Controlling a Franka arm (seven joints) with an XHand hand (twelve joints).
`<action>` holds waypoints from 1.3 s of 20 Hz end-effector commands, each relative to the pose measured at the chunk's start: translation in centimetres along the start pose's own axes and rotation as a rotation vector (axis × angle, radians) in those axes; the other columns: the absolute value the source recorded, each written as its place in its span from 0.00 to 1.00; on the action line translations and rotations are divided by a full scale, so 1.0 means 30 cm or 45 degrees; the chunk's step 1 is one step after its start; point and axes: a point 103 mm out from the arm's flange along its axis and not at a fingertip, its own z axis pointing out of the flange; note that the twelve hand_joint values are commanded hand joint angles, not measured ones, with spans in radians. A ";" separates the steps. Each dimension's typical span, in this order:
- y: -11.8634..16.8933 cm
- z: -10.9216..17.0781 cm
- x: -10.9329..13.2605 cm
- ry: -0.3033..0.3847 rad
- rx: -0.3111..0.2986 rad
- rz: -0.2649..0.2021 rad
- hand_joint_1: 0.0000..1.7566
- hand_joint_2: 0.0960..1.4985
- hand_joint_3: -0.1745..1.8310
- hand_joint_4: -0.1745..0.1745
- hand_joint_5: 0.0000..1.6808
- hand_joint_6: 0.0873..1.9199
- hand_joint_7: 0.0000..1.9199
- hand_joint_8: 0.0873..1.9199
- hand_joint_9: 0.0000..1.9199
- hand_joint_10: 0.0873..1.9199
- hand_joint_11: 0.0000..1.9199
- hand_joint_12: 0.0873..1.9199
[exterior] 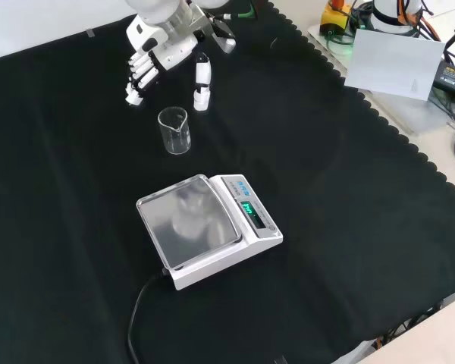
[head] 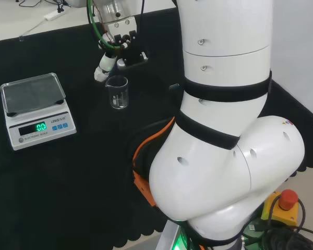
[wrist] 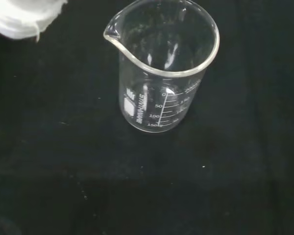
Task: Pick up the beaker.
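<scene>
A small clear glass beaker (exterior: 174, 130) stood upright and empty on the black cloth (exterior: 326, 189), near a white digital scale (exterior: 208, 227). The black-and-white hand (exterior: 155, 64) hovered just beyond it, fingers spread wide, holding nothing.

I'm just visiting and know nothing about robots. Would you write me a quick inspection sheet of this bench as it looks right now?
Surface: black cloth with a scalloped edge covers the bench.
Job's things: one clear glass beaker stands upright on the cloth, looks empty, spout visible in the wrist view.
Clutter: a white digital scale with a lit green display, nearer the camera than the beaker in the front view, apart from it.
Hand: the hand hovers just beyond the beaker, fingers fairly straight and pointing down, not touching it.
Cables: a black lead runs from the scale; orange cable by the arm's base.
Surroundings: red stop button beside the base.
</scene>
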 end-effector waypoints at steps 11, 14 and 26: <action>0.038 0.137 0.121 -0.196 0.077 -0.138 0.41 0.38 0.11 0.74 0.04 0.00 0.00 0.20 0.00 0.44 0.00 0.74; 0.047 0.165 0.114 -0.195 0.082 -0.141 0.41 0.38 0.11 0.75 0.04 0.00 0.00 0.20 0.00 0.44 0.00 0.74; 0.083 0.271 -0.007 -0.050 0.070 -0.104 0.42 0.38 0.11 0.74 0.04 0.00 0.00 0.20 0.00 0.40 0.00 0.72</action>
